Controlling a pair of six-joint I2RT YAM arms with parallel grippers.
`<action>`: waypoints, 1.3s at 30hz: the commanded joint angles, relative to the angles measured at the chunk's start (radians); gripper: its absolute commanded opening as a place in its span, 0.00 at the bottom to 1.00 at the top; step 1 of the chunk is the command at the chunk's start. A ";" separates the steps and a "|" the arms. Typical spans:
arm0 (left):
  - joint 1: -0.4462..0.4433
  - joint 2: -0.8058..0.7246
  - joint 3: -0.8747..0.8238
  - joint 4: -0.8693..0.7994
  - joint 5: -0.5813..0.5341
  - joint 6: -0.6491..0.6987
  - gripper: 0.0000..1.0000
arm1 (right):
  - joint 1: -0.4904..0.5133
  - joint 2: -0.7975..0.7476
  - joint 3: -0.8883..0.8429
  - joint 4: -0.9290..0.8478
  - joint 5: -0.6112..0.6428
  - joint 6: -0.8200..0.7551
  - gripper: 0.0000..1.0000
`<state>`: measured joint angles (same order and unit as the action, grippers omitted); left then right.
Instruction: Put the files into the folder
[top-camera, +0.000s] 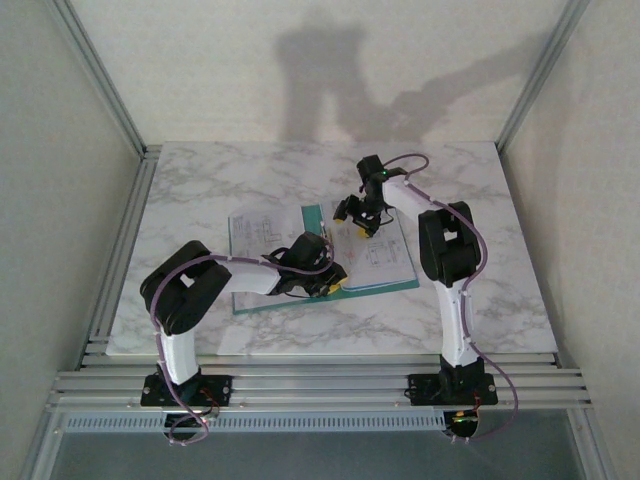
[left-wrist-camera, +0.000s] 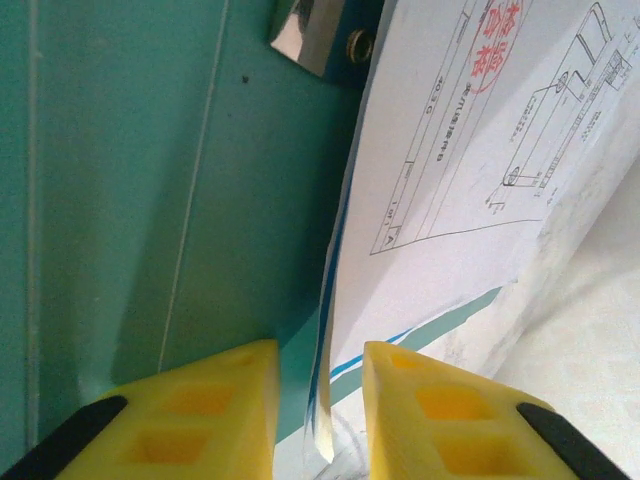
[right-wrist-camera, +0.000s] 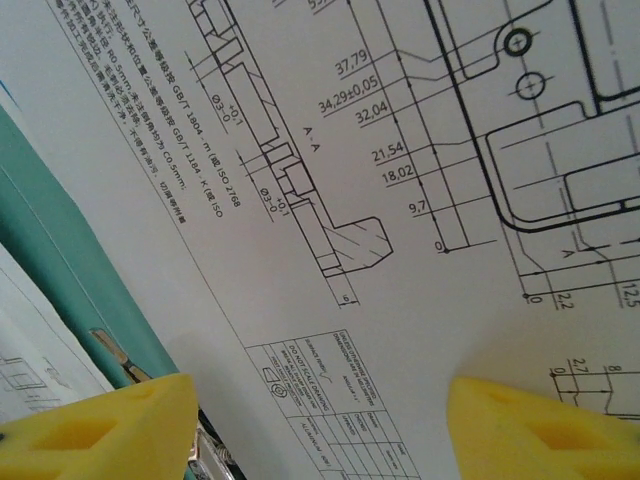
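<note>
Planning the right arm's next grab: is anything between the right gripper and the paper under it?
Nothing visible does. The right gripper hangs open directly over the printed sheet, with only bare paper between its fingers. A teal strip of the folder lies off to one side.

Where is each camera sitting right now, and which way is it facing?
Top external: above and behind the bases, looking down on the marble table; left arm and right arm show, with left tool and right tool over the open folder and files.
Left wrist: on the left arm, looking down past left fingers at teal folder and the files' edge.
Right wrist: on the right arm, looking down between right fingers at a printed drawing.
Shared: both wrist views show teal folder beside printed paper.
</note>
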<state>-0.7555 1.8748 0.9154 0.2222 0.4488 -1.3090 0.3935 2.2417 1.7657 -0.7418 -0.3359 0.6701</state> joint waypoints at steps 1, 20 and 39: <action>0.008 0.002 0.007 -0.047 -0.019 0.016 0.27 | 0.005 -0.016 -0.036 -0.002 -0.010 0.006 0.67; 0.009 -0.075 0.046 -0.154 -0.075 0.036 0.36 | 0.005 -0.104 -0.047 0.016 -0.040 0.035 0.69; 0.246 -0.412 -0.244 -0.340 -0.166 0.131 0.22 | 0.074 -0.037 0.102 0.077 -0.055 0.105 0.16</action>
<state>-0.5575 1.5124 0.7246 -0.0563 0.3130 -1.2205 0.4568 2.1460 1.7908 -0.6685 -0.3912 0.7689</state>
